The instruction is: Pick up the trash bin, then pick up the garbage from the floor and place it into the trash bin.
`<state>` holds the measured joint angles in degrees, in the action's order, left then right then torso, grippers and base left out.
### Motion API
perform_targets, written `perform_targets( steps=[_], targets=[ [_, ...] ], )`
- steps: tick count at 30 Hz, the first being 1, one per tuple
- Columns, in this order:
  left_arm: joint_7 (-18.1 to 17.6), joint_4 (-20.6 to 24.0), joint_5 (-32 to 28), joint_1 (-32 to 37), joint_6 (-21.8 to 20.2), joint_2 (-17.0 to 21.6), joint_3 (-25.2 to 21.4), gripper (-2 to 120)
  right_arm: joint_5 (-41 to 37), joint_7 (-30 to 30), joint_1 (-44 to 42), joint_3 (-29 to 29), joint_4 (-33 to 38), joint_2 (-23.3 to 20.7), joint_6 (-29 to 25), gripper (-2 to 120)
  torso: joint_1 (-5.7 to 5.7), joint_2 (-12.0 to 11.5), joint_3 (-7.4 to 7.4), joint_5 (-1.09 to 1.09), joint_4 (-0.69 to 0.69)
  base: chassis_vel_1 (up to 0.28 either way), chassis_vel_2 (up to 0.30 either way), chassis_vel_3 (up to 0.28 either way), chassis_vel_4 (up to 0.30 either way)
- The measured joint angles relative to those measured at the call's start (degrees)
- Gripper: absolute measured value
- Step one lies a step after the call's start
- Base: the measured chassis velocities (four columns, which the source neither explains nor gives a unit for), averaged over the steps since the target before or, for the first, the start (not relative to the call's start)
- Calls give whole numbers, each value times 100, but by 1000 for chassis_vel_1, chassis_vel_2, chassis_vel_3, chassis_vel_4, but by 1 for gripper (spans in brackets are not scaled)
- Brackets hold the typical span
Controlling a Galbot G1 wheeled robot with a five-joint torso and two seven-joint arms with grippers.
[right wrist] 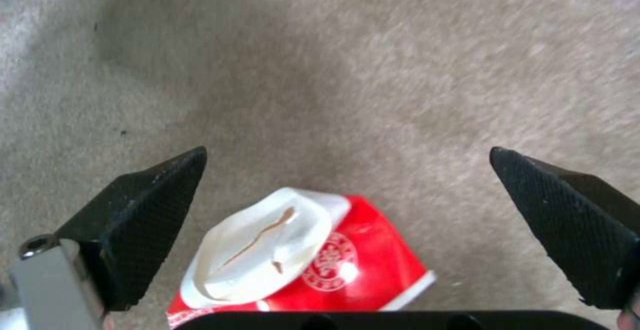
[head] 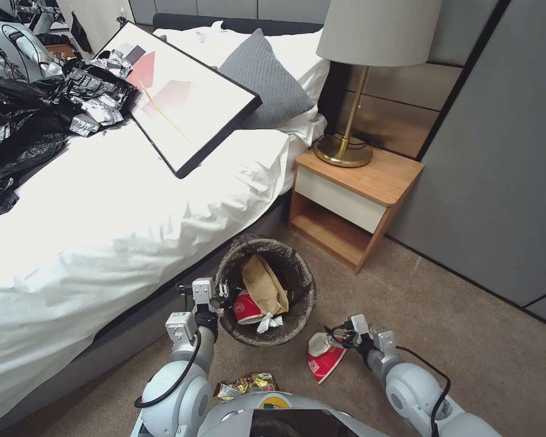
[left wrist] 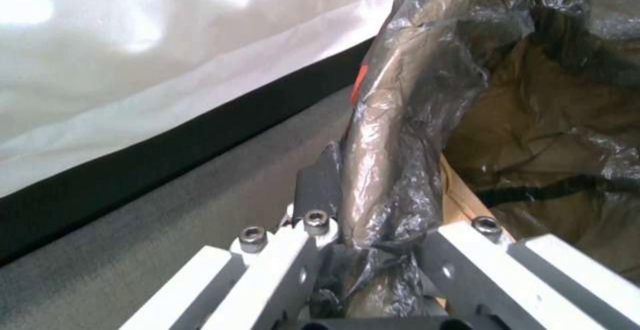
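Red-and-white paper cup (right wrist: 300, 260) — half hidden

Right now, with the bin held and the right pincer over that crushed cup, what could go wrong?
1. The left pincer grips the bin only by its bag-covered rim; the liner could slip or the bin tilt.
2. The cup lies flattened on the carpet between the open right pincer fingers; closing may pinch only an edge or push it away.
3. The paper bag sticks up in the bin and may block the drop.
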<state>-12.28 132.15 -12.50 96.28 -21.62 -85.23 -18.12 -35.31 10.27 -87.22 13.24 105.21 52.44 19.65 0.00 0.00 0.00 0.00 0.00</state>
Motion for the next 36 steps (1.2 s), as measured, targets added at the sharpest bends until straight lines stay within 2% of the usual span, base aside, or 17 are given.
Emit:
perform_targets(
  steps=[11, 21, 23, 24, 27, 28, 32, 34, 35, 36],
  targets=[
    [-1, -41, 23, 6, -3, -19, 2, 3, -116, 81, 300, -415, -459, 243, 133, 100, 0, 0, 0, 0, -1, 0, 0, 0, 0],
    [-16, -97, 3, -27, -11, -15, -27, 3, -61, 78, 439, -492, -1038, 375, 66, 99, 0, 0, 0, 0, 0, 0, 0, 0, 0],
    [-21, -127, -10, -55, -15, -13, -26, 3, -3, 56, 448, -489, -1218, 447, -6, 92, 0, 0, 0, 0, -1, 0, 0, 0, 0],
    [-21, -127, -10, -55, -15, -13, -26, 3, -3, 56, 448, -489, -1218, 447, -6, 92, 0, 0, 0, 0, -1, 0, 0, 0, 0],
    [-30, -142, -20, -81, -25, -13, -21, 3, 74, -23, 479, -484, -1451, 527, -116, 78, 0, 0, 0, 0, 0, 0, 0, 0, 0],
    [-30, -142, -20, -81, -25, -13, -21, 3, 74, -23, 479, -484, -1451, 527, -116, 78, 0, 0, 0, 0, 0, 0, 0, 0, 0],
    [-38, -163, -27, -83, -30, -5, -15, 3, 177, -158, 550, -473, -1774, 703, -247, 58, 0, 0, 0, -1, 0, 0, 0, 0, 0],
    [-39, -163, -27, -82, -30, -3, -16, 3, 197, -179, 551, -472, -1803, 725, -269, 56, 0, 0, 0, -1, 0, 0, 0, 0, 0],
    [-41, -159, -31, -82, -32, 3, -21, 3, 238, -202, 552, -471, -1844, 762, -305, 48, 0, 0, 0, -3, -1, 0, 0, 0, 0],
    [-41, -155, -33, -82, -34, 4, -22, 3, 249, -209, 552, -471, -1854, 772, -314, 46, 0, 0, 0, -3, -1, 0, 0, 0, 0]
  ],
)
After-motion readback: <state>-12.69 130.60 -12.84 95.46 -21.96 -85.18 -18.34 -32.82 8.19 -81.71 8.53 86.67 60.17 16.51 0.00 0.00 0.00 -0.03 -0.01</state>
